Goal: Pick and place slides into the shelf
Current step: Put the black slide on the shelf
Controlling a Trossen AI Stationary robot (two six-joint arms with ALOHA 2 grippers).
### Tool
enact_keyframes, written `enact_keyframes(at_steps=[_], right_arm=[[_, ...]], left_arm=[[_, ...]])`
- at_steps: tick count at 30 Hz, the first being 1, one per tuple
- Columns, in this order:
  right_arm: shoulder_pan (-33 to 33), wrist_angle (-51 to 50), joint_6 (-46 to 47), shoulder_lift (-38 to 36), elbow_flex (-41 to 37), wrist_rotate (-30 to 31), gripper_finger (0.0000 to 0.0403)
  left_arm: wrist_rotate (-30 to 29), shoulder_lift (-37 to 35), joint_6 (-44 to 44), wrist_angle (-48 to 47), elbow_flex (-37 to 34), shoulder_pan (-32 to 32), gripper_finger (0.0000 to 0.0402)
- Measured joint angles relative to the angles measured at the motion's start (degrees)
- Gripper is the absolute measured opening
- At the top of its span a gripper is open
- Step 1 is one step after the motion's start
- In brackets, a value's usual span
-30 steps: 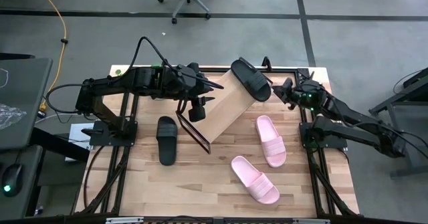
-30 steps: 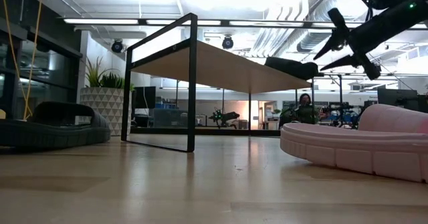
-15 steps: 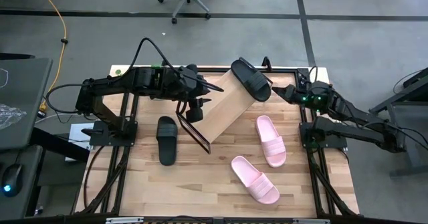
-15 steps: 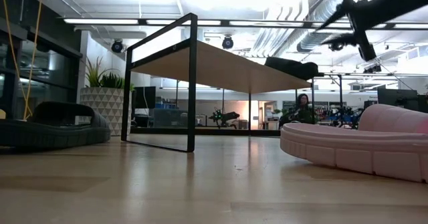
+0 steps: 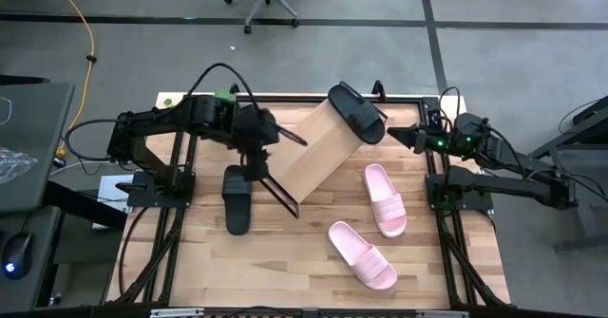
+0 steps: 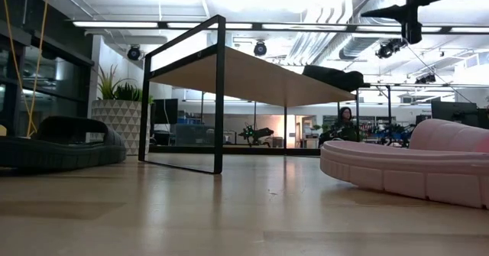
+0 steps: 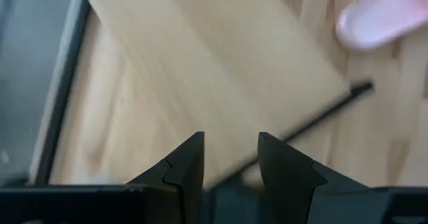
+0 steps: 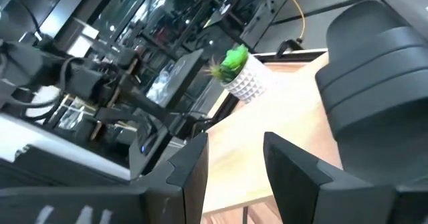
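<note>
1. Slides — one black slide already lies on the shelf at its far end; the other black slide lies on the table just left of the shelf, its long axis running near-to-far.
2. Two pink slides lie right of the shelf, one nearer you than the other.
3. Your left gripper hangs high above the loose black slide's far end, fingers parted and holding nothing — it looks the nearer tool for that slide.
4. Your right gripper hovers off the shelf's right side, beside the shelved slide, jaws apart and empty; the pink slides lie toward you from it.
</note>
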Motion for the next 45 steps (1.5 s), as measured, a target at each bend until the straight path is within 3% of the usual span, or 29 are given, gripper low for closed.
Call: enact_keyframes(at_steps=[5,11,25,36,45], right_arm=[[1.63,-0.03,-1.93,0.0,0.0,-0.02,0.0135],[3.39,-0.07,-3.53,0.04,0.0,-0.04,0.0135],[4.03,-0.09,-5.23,0.07,0.0,-0.01,0.0135],[4.03,-0.09,-6.3,0.07,0.0,-0.46,0.0135],[4.03,-0.13,-8.43,0.07,0.0,-2.48,0.0135]], left_arm=[[0.49,0.0,-8.6,-7.34,0.0,-4.68,0.0129],[-1.66,-1.98,-21.82,-7.27,-2.42,-12.76,0.0128],[-19.15,-6.67,-66.78,-7.28,-8.03,-37.08,0.0052],[-28.16,-5.98,-93.89,-7.18,-15.28,-46.94,0.0003],[-32.8,-5.9,-93.75,-0.33,-19.87,-47.7,0.0004]])
